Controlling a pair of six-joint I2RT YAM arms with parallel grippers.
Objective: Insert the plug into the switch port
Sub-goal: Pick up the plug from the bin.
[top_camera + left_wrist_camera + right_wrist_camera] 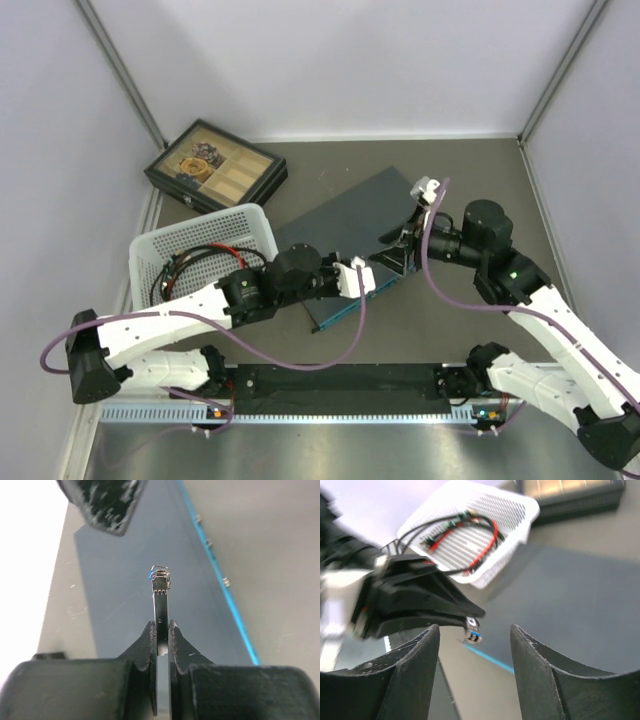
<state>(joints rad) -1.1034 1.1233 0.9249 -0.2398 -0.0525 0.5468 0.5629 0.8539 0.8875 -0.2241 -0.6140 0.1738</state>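
The switch (350, 215) lies flat and slanted between the arms, its teal edge (220, 580) with the sockets turned toward them, likely so that the ports can be reached. The left gripper (163, 635) pinches the plug (160, 587) by its insertion end, leaving the rear free. It holds the plug above the switch's top near that edge, not yet in a port. The right gripper (475, 630) hovers close by, fingers spread and empty, to take over the plug.

grey-brown tabletop (420, 340) between plain pale walls (350, 60), metal corner posts (120, 70), soft even light
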